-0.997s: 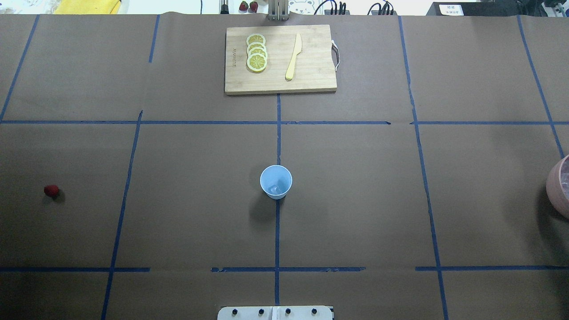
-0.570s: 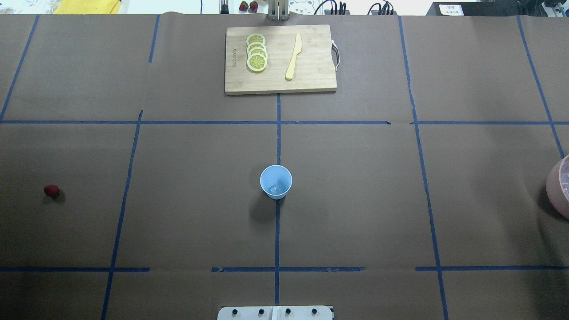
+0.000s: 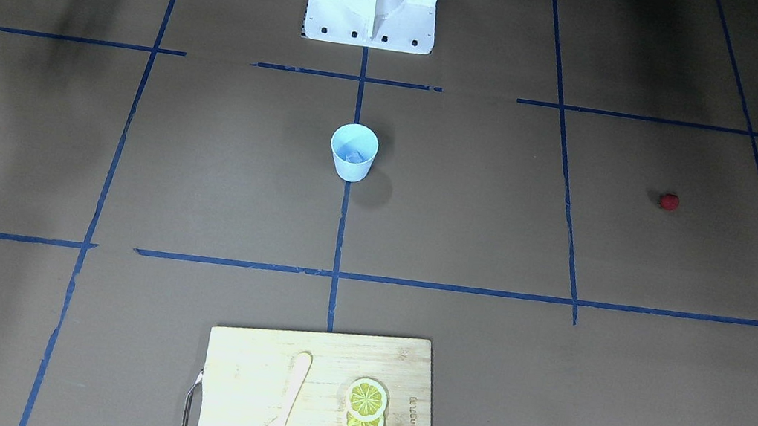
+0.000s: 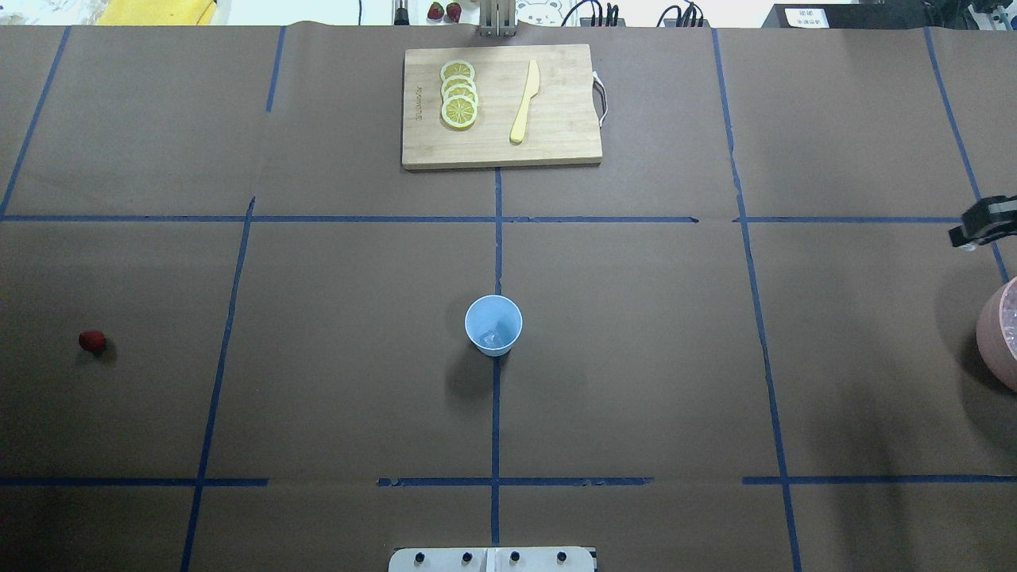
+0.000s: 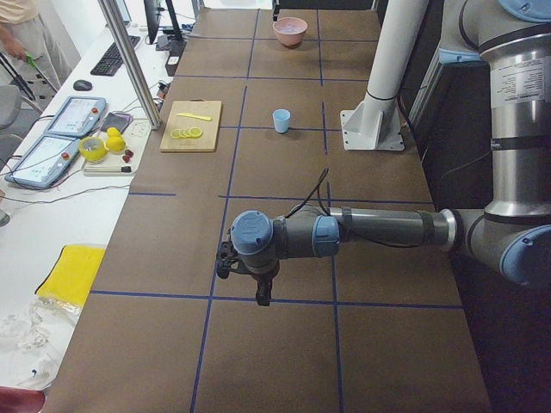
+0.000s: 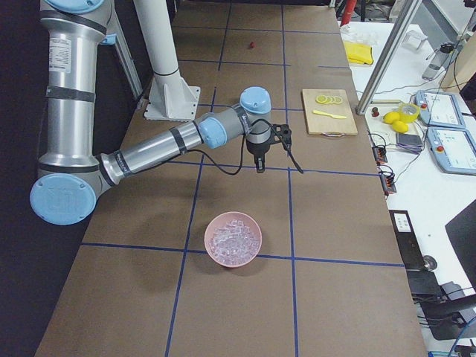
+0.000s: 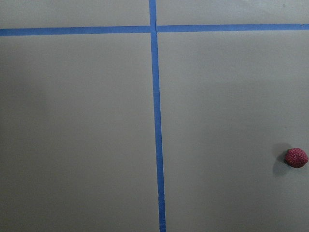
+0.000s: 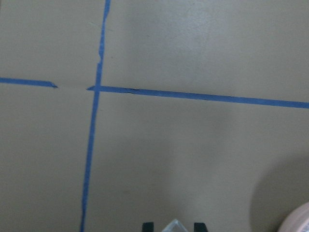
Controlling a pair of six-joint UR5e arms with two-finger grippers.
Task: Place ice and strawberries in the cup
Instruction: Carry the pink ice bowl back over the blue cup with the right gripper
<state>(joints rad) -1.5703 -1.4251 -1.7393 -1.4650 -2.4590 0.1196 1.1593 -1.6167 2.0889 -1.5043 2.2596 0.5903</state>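
The light blue cup (image 4: 493,324) stands upright at the table's middle, with a piece of ice (image 4: 494,340) at its bottom. My right gripper (image 8: 173,227) is shut on a clear ice cube (image 8: 174,224), held above the table beside the pink bowl (image 6: 233,238) of ice, far to the right of the cup. The strawberry (image 4: 92,342) lies alone on the table at far left and shows small in the left wrist view (image 7: 296,157). My left gripper (image 5: 262,297) hangs over the table near it, and I cannot tell whether it is open or shut.
A wooden cutting board (image 4: 556,143) with lemon slices (image 4: 458,94) and a pale knife (image 4: 524,102) lies at the far middle. The pink bowl (image 4: 999,334) sits at the right edge. Blue tape lines cross the brown table cover.
The end of my right arm has come into the overhead view at the right edge, beyond the pink bowl. Cup and strawberry have not moved.
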